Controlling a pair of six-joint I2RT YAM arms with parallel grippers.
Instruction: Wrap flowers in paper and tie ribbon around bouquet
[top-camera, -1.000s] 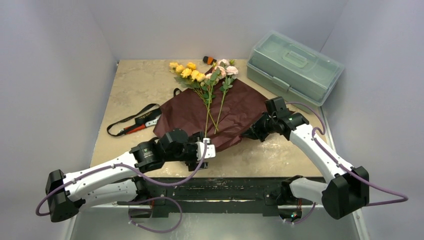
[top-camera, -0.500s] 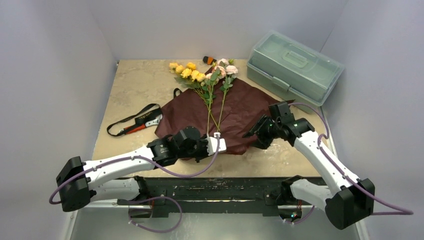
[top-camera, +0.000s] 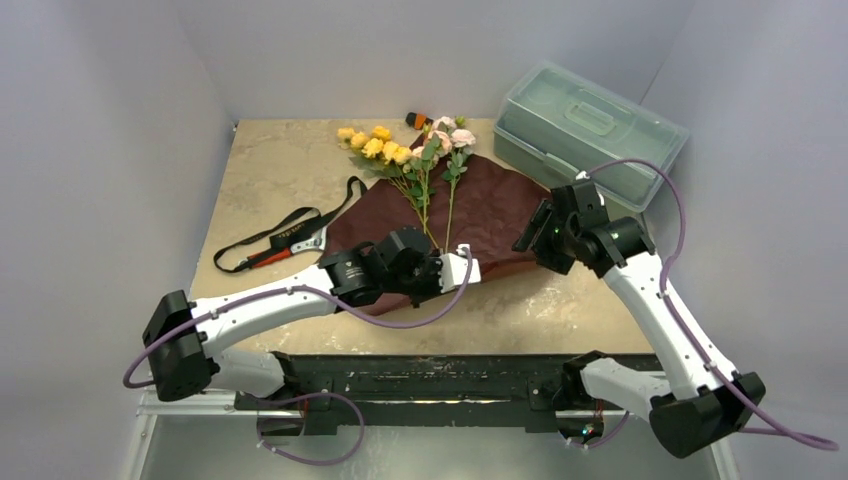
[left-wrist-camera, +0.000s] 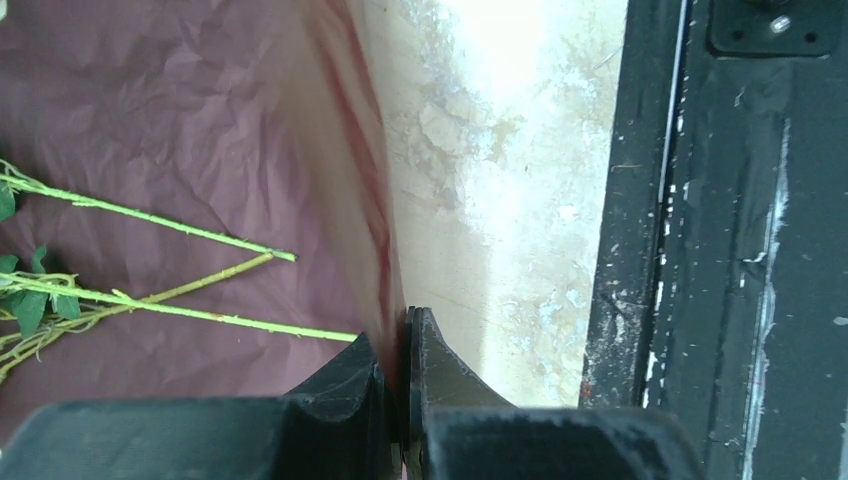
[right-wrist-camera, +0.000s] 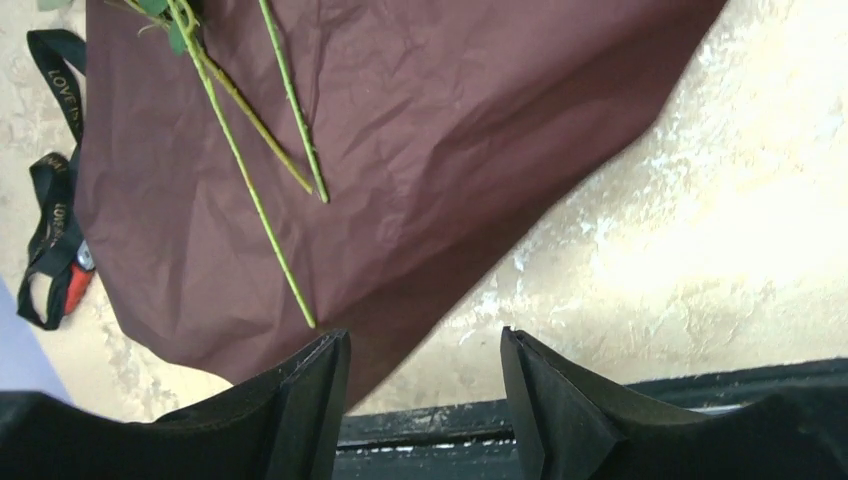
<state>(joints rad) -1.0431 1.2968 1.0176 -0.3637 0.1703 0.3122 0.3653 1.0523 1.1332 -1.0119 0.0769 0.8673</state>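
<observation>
The dark red paper (top-camera: 490, 215) lies spread on the table. The flowers (top-camera: 400, 150) lie loose on it, yellow and pink heads toward the far side, green stems (left-wrist-camera: 170, 225) pointing at me. No bundled bouquet is in view. My left gripper (top-camera: 466, 266) is shut on the paper's near edge (left-wrist-camera: 385, 250), which stands lifted between its jaws (left-wrist-camera: 405, 320). My right gripper (right-wrist-camera: 422, 335) hangs open above the paper's right corner (right-wrist-camera: 430, 130), holding nothing. The black ribbon (top-camera: 270, 238) lies left of the paper.
A clear lidded plastic box (top-camera: 590, 130) stands at the back right, close behind the right arm. A red-handled tool (top-camera: 285, 246) lies among the ribbon's loops. A small orange and black object (top-camera: 417, 120) sits behind the flower heads. The black table rail (left-wrist-camera: 720, 240) runs along the near edge.
The left gripper moved right and away from me and closed on the paper's near edge. The right gripper let go of the paper, opened, and rose back toward the box.
</observation>
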